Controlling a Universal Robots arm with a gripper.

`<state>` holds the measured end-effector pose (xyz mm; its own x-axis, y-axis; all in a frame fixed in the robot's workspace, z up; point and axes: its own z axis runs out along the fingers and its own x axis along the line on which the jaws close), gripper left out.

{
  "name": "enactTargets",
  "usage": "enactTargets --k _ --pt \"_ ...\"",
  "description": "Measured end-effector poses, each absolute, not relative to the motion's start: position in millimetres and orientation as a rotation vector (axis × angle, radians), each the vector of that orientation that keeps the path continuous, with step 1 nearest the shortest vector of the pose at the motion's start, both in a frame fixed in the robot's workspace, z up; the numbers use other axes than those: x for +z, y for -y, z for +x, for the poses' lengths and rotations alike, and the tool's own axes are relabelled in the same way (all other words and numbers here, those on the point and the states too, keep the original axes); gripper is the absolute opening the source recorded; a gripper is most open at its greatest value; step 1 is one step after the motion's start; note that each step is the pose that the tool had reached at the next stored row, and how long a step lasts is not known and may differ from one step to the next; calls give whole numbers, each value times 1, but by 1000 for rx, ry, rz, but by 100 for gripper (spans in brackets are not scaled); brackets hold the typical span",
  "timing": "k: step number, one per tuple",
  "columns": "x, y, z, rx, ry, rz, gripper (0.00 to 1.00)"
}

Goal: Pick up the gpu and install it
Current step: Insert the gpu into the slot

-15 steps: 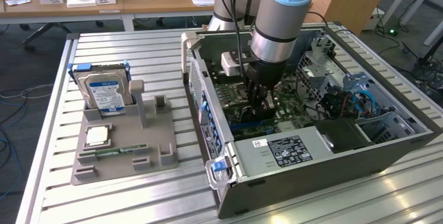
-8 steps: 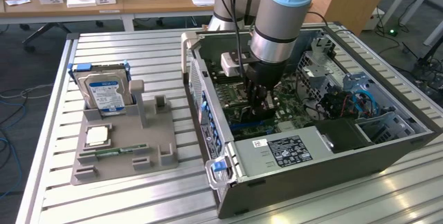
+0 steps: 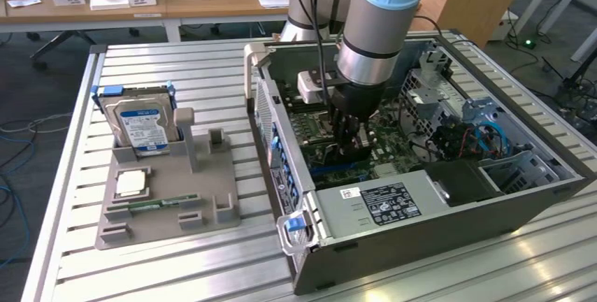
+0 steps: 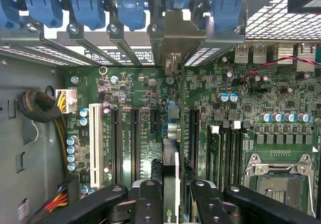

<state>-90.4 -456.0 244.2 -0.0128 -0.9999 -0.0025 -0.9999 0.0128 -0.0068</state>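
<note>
Presently the end effector, partly closed, grips the thin dark gpu card with pale metal bracket edge-on between its fingers. The card's long axis runs straight ahead of the end effector, parallel to the black expansion slots of the green motherboard directly beneath it.

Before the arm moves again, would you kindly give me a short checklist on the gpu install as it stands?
1. gpu held between the gripper fingers: ok.
2. Gripper inside the open computer case, above the motherboard: ok.
3. Card bracket lined up with the rear slot openings: ok, it sits among them.
4. Card edge fully seated in its slot: cannot tell, hidden under the card.
5. Neighbouring expansion slots free of obstructions: ok.
</note>
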Motion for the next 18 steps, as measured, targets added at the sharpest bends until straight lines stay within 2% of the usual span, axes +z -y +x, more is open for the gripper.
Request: enactTargets --k 18 --pt "241 456 -90 -5 -2231 -2203 26"
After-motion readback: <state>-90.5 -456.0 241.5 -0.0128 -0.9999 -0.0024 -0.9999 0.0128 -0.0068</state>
